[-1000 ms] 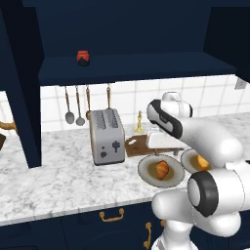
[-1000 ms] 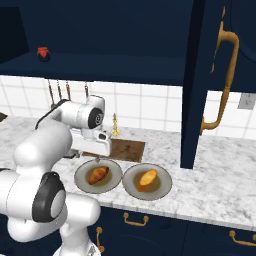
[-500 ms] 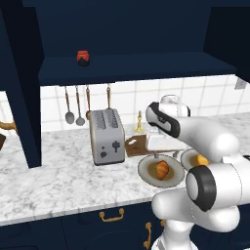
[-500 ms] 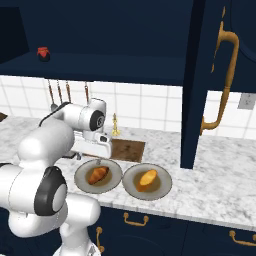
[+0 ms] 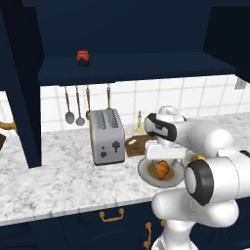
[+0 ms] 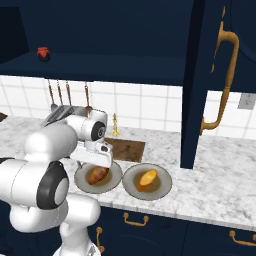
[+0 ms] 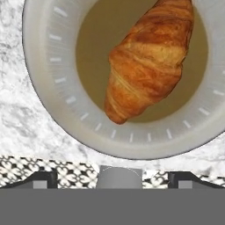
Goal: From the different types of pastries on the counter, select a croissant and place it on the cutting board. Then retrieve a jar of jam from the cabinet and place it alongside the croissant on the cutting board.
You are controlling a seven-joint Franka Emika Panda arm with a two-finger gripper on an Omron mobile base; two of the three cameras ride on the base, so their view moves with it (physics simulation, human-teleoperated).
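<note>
The white robot hand (image 7: 112, 178) is hovering wide open (holding nothing) above the golden-brown crescent croissant (image 7: 147, 59), which is lying on a round beige plate (image 7: 48, 88) on the veined marble table (image 6: 210, 187), near the dark brown wooden cutting board (image 6: 125, 149).

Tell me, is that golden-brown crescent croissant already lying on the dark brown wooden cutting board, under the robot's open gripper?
Not quite. The golden-brown crescent croissant lies on a round beige plate, not the dark brown wooden cutting board, as the hand view shows. The open gripper does hang over it.
</note>
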